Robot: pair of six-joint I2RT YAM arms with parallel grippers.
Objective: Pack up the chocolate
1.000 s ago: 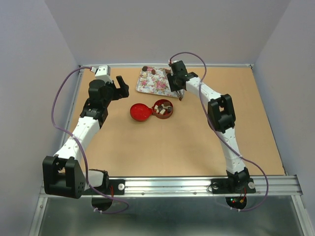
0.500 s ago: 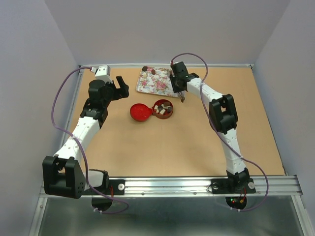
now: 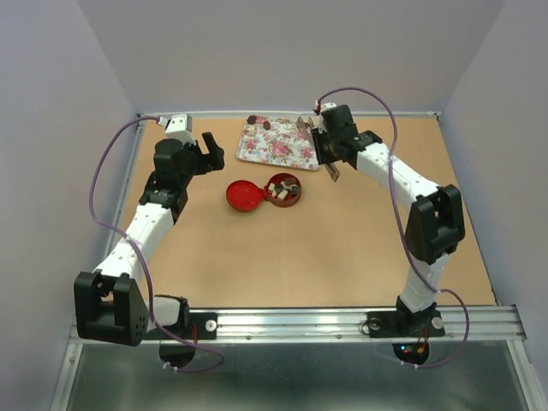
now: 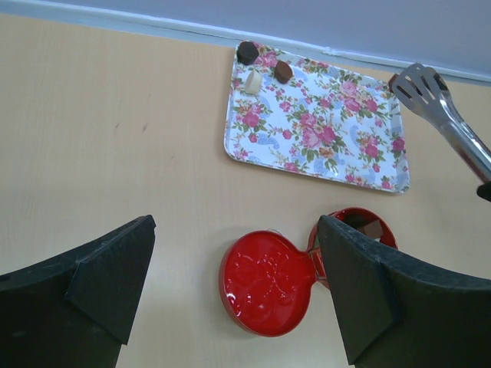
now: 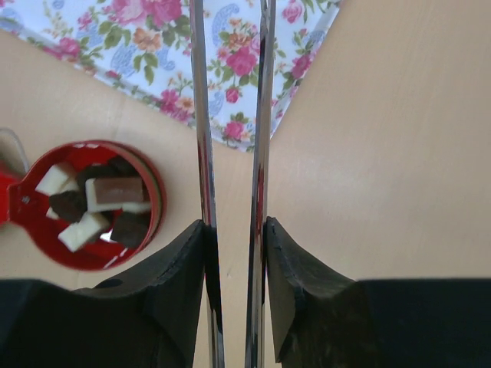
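Right gripper (image 5: pixel 234 239) pinched the tongs (image 5: pixel 201 115) over the tray's (image 4: pixel 322 130) near right corner, left gripper (image 4: pixel 236 226) stood spread wide, and the chocolate (image 4: pixel 283 71) lay partly at the tray's far left corner, partly inside the open red tin (image 5: pixel 156 201).

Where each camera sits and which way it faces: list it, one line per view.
Top: above and behind the bases, looking down on the table; left arm and right arm show whole.
Left wrist: on the left arm, facing forward and down at tray, lid, tongs; its open fingers frame the bottom.
Right wrist: looks along the tongs its fingers clamp, toward tin, chocolate, tray.
Shared: both wrist views show tray, tin, tongs.
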